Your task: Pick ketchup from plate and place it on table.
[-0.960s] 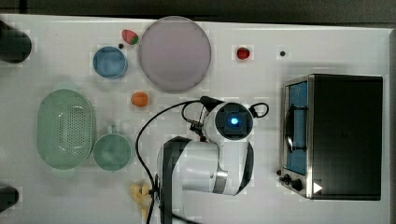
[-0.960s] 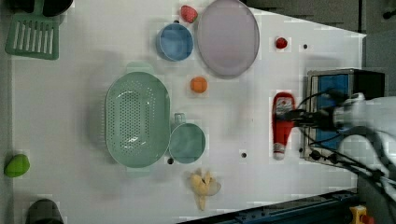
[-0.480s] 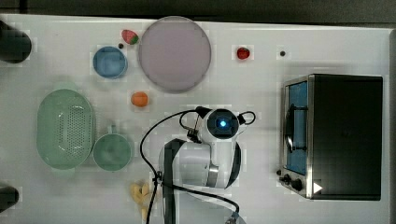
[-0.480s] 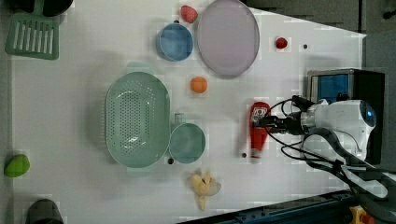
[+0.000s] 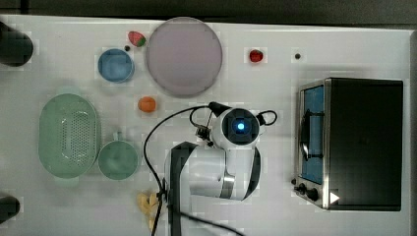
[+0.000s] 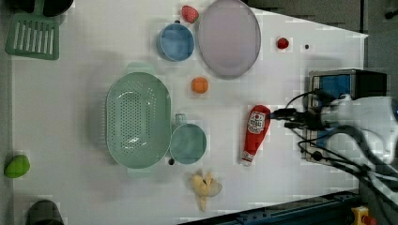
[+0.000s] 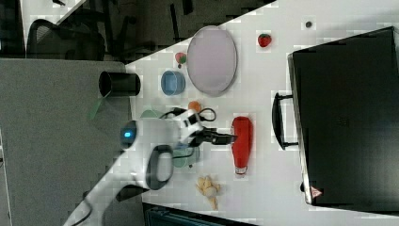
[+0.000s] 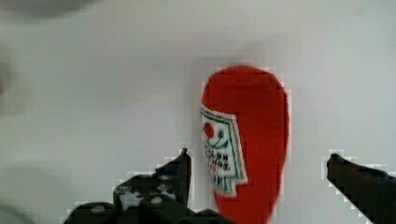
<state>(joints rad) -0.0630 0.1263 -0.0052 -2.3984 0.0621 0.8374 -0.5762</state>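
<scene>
Red ketchup lying flat on white counter, off plate, at about five o'clock from it in left view. Tool spread wide well above bottle, gripping nothing. Release step, by the look. Next: straight lift clear without nudging bottle.

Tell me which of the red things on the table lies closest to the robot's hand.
The ketchup, the slim red bottle lying on the table below the hand's open fingers. The small round red fruit and the strawberry lie far off, beside the plate.
</scene>
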